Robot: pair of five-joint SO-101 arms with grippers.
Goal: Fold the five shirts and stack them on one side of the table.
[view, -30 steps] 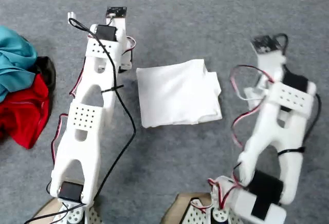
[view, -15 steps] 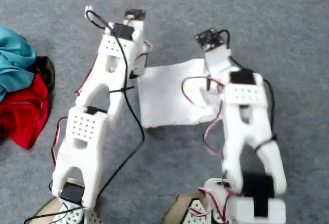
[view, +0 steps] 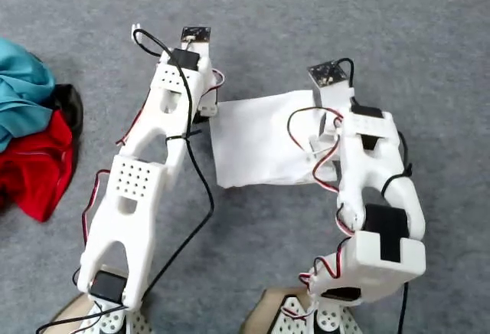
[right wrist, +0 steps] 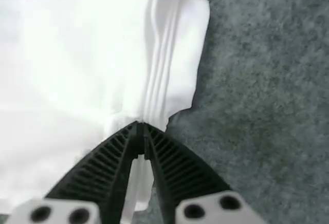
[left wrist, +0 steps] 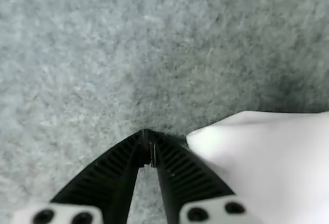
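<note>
White shirt: the white shirt (view: 256, 142) is lying folded into a rough rectangle at the middle of the table, between the two arms, its layered edges showing along the right side.
Left gripper: the left gripper (left wrist: 146, 139) is sitting with its jaws pressed together, tips down on the bare cover just beside the far-left corner of the white shirt (left wrist: 267, 162), holding nothing.
Right gripper: the right gripper (right wrist: 140, 127) is resting with its jaws closed to a narrow point against a raised pleat of the white shirt (right wrist: 67, 54), near its right edge; whether cloth is being pinched cannot be told.
Unfolded pile: a teal garment (view: 19, 93), a black garment (view: 69, 104) and a red garment (view: 38, 165) are lying crumpled and touching at the far-left edge, well apart from the white shirt.
Markings: the small circuit boards on both wrists are carrying marks too small to read.
Surface: a grey felt-like cover (view: 429, 50) is spreading over the whole table.
Room: a dim strip of furniture is showing beyond the far edge, too cropped to identify.
</note>
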